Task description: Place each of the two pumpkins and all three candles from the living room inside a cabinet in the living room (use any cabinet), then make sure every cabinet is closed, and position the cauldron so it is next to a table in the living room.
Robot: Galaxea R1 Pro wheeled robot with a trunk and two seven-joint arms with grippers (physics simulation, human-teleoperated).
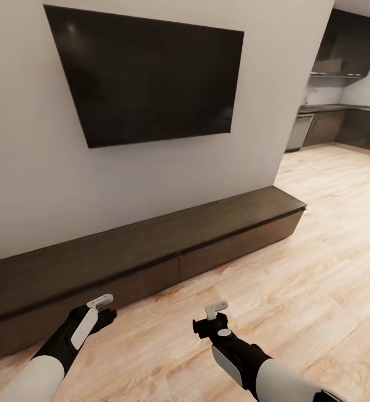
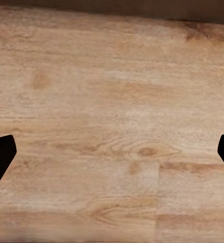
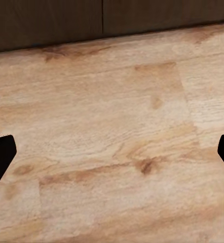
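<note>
I stand facing the cabinet [image 1: 151, 245], a long low dark-brown unit against a white wall, under a black wall-mounted television [image 1: 151, 72]. Its drawer fronts all look flush and shut, with one seam visible between two of them. My left gripper [image 1: 100, 302] and right gripper [image 1: 216, 307] hang over pale wood floor [image 1: 296, 290] just in front of the cabinet, both empty; in the wrist views the dark fingertips [image 2: 1, 154] sit at opposite edges, so both pairs of fingers are spread wide apart. I judge this a moment between steps: either checking the cabinet is closed or about to open a drawer. With handle-less fronts, I would bring one gripper low to the top edge of a front and hook or push there squarely, keeping the other arm clear. A grey kitchen [image 1: 341, 117] lies beyond on my right. I can read no brand, label or writing anywhere.
</note>
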